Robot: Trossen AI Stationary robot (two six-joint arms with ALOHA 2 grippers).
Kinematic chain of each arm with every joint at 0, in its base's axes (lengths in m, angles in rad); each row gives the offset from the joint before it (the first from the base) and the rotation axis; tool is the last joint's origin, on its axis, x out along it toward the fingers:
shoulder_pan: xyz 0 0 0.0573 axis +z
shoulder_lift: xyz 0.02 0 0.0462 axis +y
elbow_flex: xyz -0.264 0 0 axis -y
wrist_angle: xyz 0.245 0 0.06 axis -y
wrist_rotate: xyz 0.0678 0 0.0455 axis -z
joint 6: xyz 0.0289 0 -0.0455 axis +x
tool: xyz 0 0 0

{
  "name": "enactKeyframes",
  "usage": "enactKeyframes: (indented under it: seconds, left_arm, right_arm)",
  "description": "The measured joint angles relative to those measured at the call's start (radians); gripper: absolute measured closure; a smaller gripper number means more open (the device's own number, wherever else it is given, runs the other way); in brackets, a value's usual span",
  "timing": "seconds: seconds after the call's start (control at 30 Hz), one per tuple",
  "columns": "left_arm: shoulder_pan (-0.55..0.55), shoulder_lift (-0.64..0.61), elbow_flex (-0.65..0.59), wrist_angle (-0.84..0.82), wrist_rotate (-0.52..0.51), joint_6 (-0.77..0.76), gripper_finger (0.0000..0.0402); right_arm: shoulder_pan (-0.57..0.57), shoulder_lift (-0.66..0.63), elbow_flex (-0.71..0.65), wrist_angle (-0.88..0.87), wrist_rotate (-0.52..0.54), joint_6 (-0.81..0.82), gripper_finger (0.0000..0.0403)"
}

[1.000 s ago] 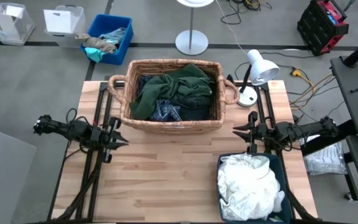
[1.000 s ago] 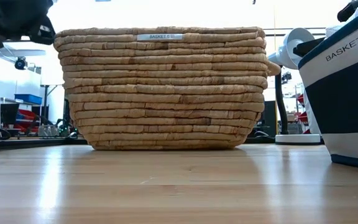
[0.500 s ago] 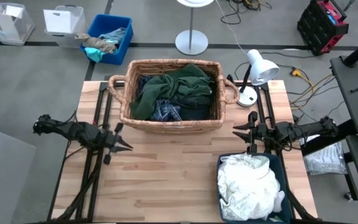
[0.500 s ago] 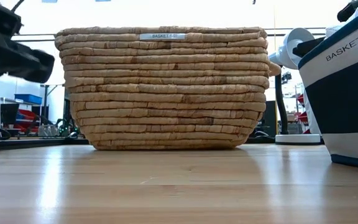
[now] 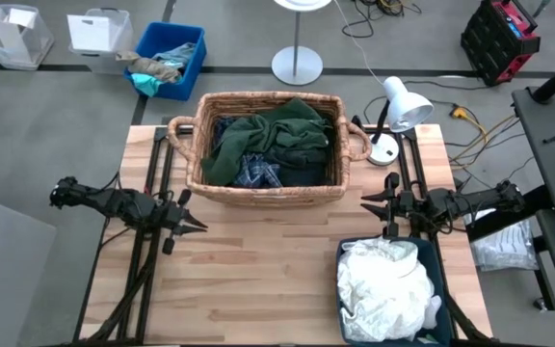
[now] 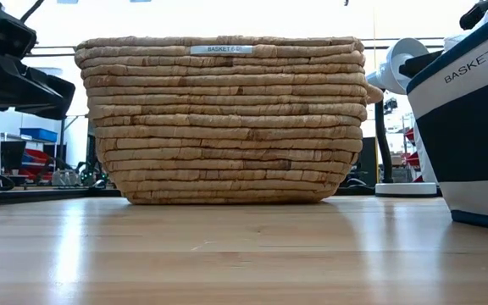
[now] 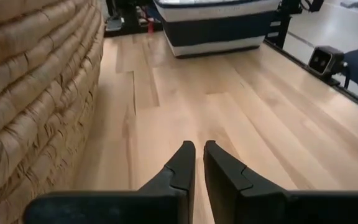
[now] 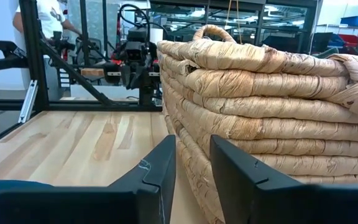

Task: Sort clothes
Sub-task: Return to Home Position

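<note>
Station status, view by view

High view: The wicker basket stands at the far middle of the worktop. It holds a dark green garment lying over a navy plaid garment. The blue bin stands at the near right corner and is filled with white garments. The left hand hangs over the worktop's left side, near the basket's near left corner. The right hand hangs near the basket's near right corner, beyond the bin's far rim. A desk lamp stands at the far right corner.

Low view: The basket fills the middle and the bin stands at the right edge. A dark part of the left arm shows at the upper left, clear of the worktop.

Left wrist view: The fingers stand almost together, holding nothing, with the basket wall beside them.

Right wrist view: The fingers stand a narrow gap apart, holding nothing, close beside the basket wall.
</note>
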Motion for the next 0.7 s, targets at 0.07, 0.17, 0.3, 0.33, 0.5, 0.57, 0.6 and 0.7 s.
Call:
enactKeyframes:
  seconds: [0.07,0.17,0.3,0.33,0.5,0.57,0.6,0.7]
  left_arm:
    - [0.0,-0.002,-0.001,0.012,-0.001,-0.006,0.0386]
    - [0.0,0.0,0.002,0.011,-0.001,-0.037,0.0386]
    - [0.0,0.002,0.005,0.014,-0.001,-0.039,0.0386]
    - [0.0,0.002,0.005,0.014,-0.001,-0.039,0.0386]
    - [0.0,0.002,0.005,0.017,0.0,-0.039,0.0386]
    - [0.0,0.002,0.005,0.019,-0.001,-0.039,0.0386]
    - [0.0,0.002,0.005,0.019,0.0,-0.039,0.0386]
    - [0.0,0.002,0.005,0.019,0.0,-0.039,0.0386]
  right_arm:
    - [0.0,0.0,0.0,0.0,0.0,0.0,0.0318]
    - [0.0,0.0,0.0,0.0,0.0,0.0,0.0327]
    - [0.0,0.0,0.0,0.0,0.0,0.0,0.0337]
    - [0.0,0.0,0.0,0.0,0.0,0.0,0.0339]
    - [0.0,0.0,0.0,0.0,0.0,0.0,0.0344]
    - [0.0,0.0,0.0,0.0,0.0,0.0,0.0342]
    - [0.0,0.0,0.0,0.0,0.0,0.0,0.0341]
    - [0.0,0.0,0.0,0.0,0.0,0.0,0.0334]
